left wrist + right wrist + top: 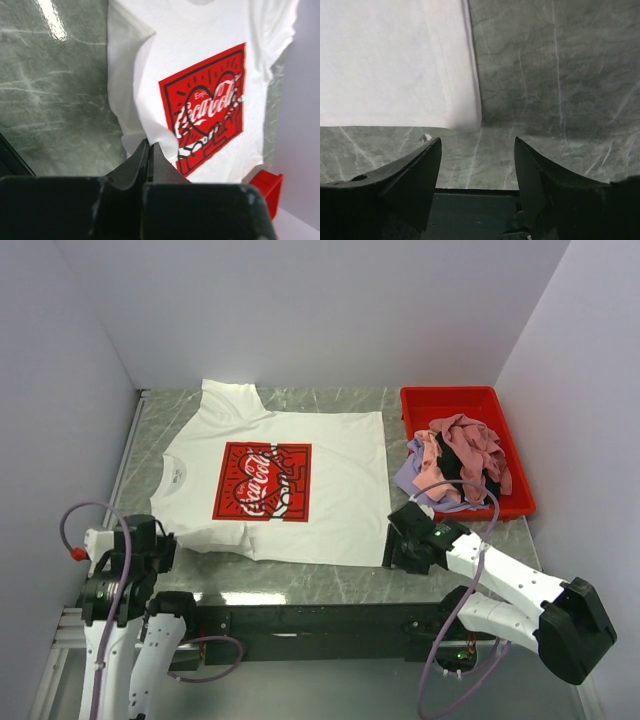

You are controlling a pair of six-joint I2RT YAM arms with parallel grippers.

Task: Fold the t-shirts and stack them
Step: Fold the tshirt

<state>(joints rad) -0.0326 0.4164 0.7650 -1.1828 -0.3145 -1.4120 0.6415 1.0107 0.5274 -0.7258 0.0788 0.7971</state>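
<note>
The white t-shirt (330,500) with the red Coca-Cola print (262,481) lies spread flat on the marble table, collar to the left. My left gripper (166,546) is at the shirt's near left sleeve. In the left wrist view it (149,145) is shut, with a fold of the white shirt (200,40) pinched at its tips. My right gripper (392,546) is open and empty just off the shirt's near right hem corner (470,120). In the right wrist view it (477,141) hovers over bare table. A pink tee (465,445) and a lavender tee (415,472) lie crumpled in the bin.
A red plastic bin (500,405) stands at the right edge of the table; the clothes spill over its left wall. It shows as a red corner in the left wrist view (265,185). White walls close in the table (300,580) at the back and both sides.
</note>
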